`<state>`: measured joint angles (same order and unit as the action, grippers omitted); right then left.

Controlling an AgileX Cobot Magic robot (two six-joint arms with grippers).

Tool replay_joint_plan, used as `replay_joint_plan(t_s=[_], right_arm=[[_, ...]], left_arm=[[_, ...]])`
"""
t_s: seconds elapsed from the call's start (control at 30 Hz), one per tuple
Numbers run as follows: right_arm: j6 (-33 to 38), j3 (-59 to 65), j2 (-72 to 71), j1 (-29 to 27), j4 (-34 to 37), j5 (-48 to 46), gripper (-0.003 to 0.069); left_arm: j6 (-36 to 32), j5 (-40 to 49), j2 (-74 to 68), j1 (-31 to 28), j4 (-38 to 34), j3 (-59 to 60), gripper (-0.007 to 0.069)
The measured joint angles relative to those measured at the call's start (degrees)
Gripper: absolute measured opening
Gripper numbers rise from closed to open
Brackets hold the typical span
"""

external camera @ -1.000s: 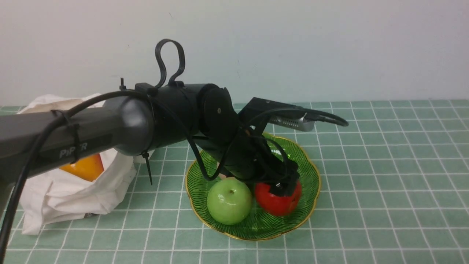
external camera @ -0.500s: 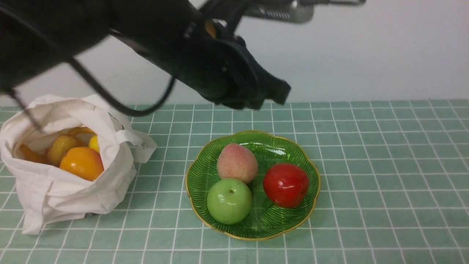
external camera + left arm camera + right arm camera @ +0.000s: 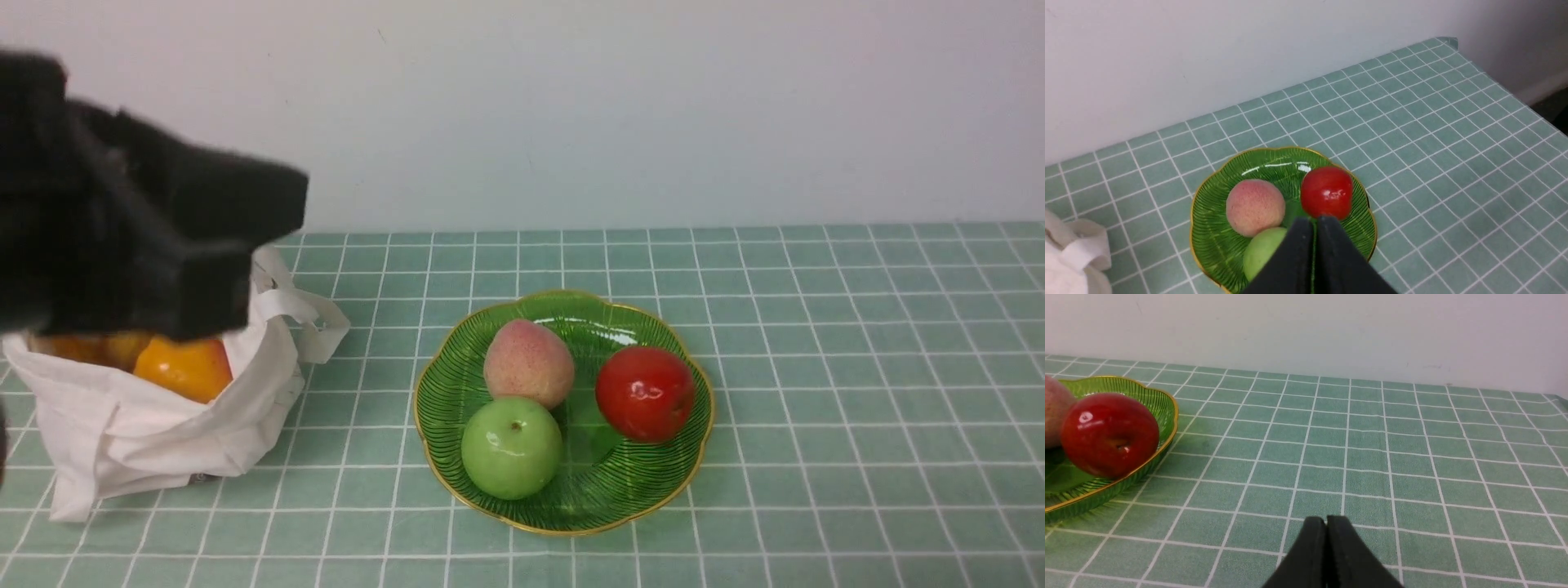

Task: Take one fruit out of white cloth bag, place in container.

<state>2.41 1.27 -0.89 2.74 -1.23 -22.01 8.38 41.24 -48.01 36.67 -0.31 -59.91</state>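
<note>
Front view: the red apple (image 3: 645,394) lies inside the green dish (image 3: 600,506), right of the dish's middle, close to its right-hand edge. Left of the apple, a gap between them, sit the peach (image 3: 529,363) and, nearer the bottom of the frame, the green apple (image 3: 512,447); these two touch or nearly touch. The dish's gold rim runs in scallops around all three, and a stretch of bare glass shows at the lower right of the dish, below the red apple.

Beyond the rim, the checked cloth (image 3: 857,392) spreads open to the right edge of the frame, with a narrower strip between the dish and the white bag (image 3: 188,433) at the left. The bag's mouth faces up, an orange fruit (image 3: 184,367) showing at it, and a loop handle leans out toward the dish. The cloth's far edge meets a pale wall (image 3: 653,114) across the upper half.

The left gripper (image 3: 1316,222), dark and blurred, fills the upper left of the front view and hides part of the bag. In the left wrist view its jaws are closed together with nothing in them. In the right wrist view the right gripper (image 3: 1327,520) is closed too, empty, with open cloth ahead of it.
</note>
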Motion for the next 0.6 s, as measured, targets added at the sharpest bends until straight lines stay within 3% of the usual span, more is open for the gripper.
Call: replay_joint_plan(t_s=[0.23,0.6], right_arm=[[0.00,0.00,0.00,0.00,0.00,0.00,-0.0015],[0.00,0.00,0.00,0.00,0.00,0.00,-0.0015]], left_arm=[[0.04,-1.75,14.11,0.00,-3.27,13.51,-0.0008],[-0.01,7.92,21.76,0.00,-0.11,17.07,-0.0008]])
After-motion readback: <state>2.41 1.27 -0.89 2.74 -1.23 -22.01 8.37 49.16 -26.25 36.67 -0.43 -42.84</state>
